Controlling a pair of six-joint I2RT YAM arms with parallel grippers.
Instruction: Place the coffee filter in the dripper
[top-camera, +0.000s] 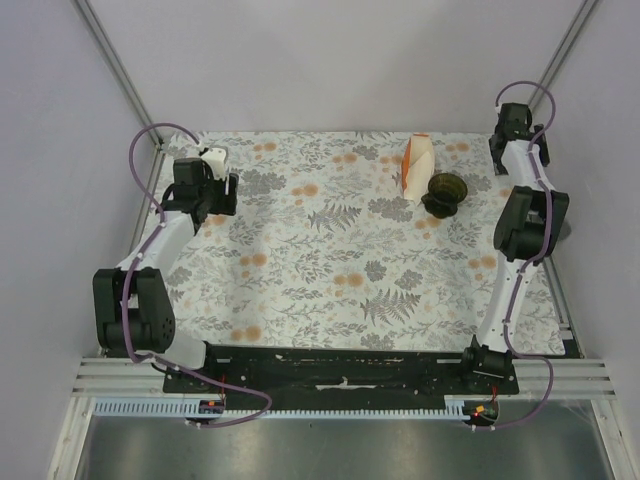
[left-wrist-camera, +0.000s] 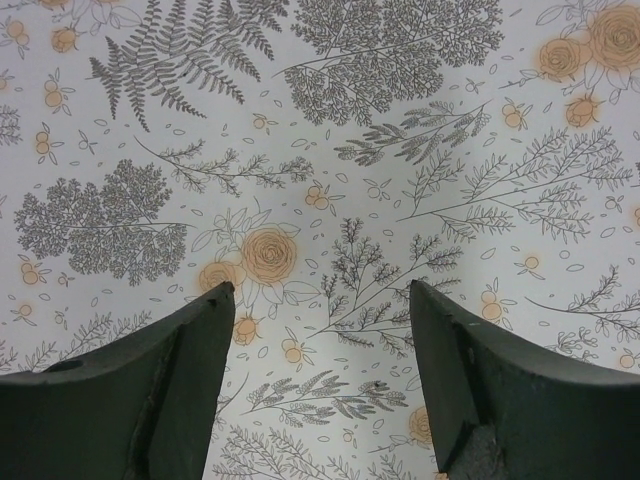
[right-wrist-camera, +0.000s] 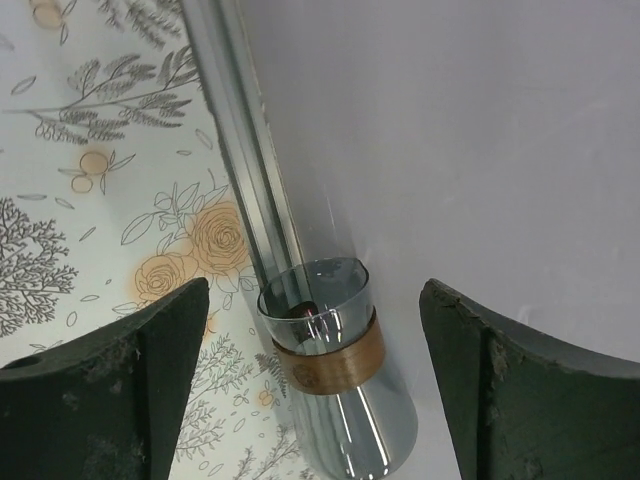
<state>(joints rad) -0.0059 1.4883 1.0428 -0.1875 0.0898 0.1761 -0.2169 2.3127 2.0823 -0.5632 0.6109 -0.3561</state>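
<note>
The dripper (top-camera: 445, 192), a dark olive funnel-shaped cup, stands at the back right of the flowered tablecloth. The white-and-orange wedge-shaped pack (top-camera: 418, 166) stands right beside it on its left. No single coffee filter shows in any view. My left gripper (top-camera: 210, 203) is at the back left, far from both; in the left wrist view (left-wrist-camera: 320, 290) it is open and empty above bare cloth. My right gripper (top-camera: 513, 128) is at the back right corner, behind the dripper; in the right wrist view (right-wrist-camera: 315, 285) it is open and empty.
A grey glass cylinder with a wooden band (right-wrist-camera: 330, 350) stands by the metal rail (right-wrist-camera: 235, 150) and the right wall, below my right jaws. The tablecloth (top-camera: 330, 260) covers the table between the arms. Frame posts run along both side walls.
</note>
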